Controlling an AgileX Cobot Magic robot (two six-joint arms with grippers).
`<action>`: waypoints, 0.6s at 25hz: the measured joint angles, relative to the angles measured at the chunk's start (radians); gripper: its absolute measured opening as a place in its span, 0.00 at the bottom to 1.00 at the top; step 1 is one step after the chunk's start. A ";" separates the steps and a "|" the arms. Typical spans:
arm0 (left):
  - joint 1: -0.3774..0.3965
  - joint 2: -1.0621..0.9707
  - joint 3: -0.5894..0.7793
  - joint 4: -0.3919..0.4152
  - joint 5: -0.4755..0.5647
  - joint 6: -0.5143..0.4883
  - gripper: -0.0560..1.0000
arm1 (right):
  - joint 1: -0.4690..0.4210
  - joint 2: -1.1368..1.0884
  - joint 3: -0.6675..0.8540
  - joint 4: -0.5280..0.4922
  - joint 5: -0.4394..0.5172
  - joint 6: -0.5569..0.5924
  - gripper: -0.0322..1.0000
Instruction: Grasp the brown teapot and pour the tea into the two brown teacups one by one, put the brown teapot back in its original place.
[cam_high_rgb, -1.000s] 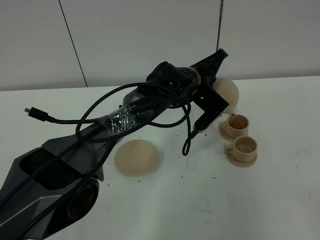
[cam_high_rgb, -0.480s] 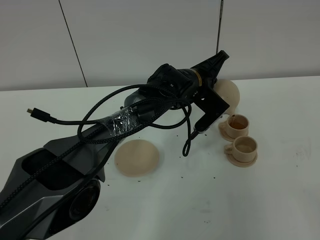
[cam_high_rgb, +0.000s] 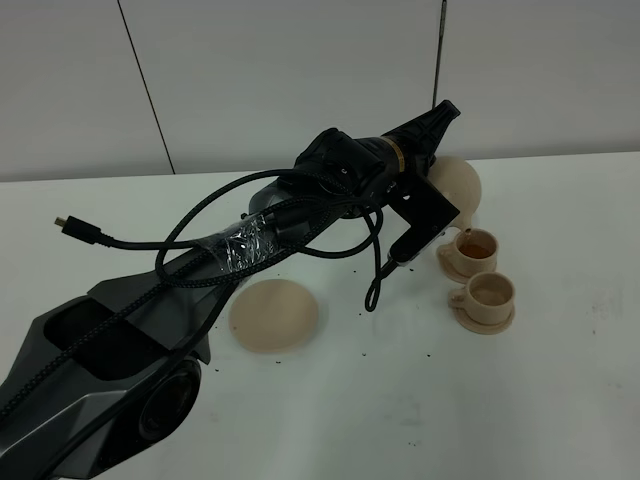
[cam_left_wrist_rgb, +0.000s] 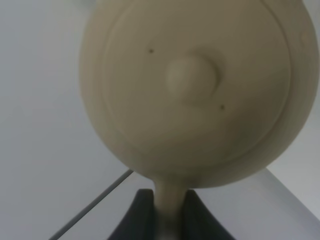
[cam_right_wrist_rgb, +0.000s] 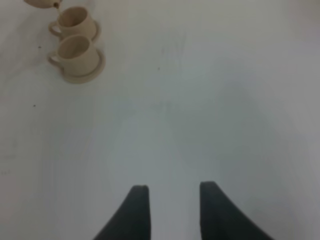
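Observation:
The brown teapot (cam_high_rgb: 460, 184) is held in the air, tilted, with its spout just above the rim of the far teacup (cam_high_rgb: 476, 246). My left gripper (cam_high_rgb: 438, 128) is shut on the teapot's handle. In the left wrist view the teapot's knobbed lid (cam_left_wrist_rgb: 195, 85) fills the frame, and the handle sits between the gripper's (cam_left_wrist_rgb: 167, 210) fingers. The near teacup (cam_high_rgb: 490, 292) stands on its saucer just in front of the far one. The flat round saucer plate (cam_high_rgb: 274, 314) lies bare to the left. My right gripper (cam_right_wrist_rgb: 172, 207) is open over bare table, with both cups (cam_right_wrist_rgb: 76, 49) far ahead of it.
Black cables loop around the left arm, and one loop hangs down near the table (cam_high_rgb: 375, 290), left of the cups. A white wall stands behind the table. The white table top (cam_high_rgb: 420, 400) has small dark specks on it.
The left gripper's tip has risen slightly, tipping the teapot a little further over the far cup. Since half a second ago almost nothing has moved.

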 joint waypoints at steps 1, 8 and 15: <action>0.000 0.000 0.000 0.000 -0.003 0.000 0.21 | 0.000 0.000 0.000 0.000 0.000 0.000 0.26; -0.002 0.000 0.000 0.000 -0.010 0.000 0.21 | 0.000 0.000 0.000 0.000 0.000 0.000 0.26; -0.005 0.000 0.000 0.000 -0.010 0.000 0.21 | 0.000 0.000 0.000 0.000 0.000 0.000 0.26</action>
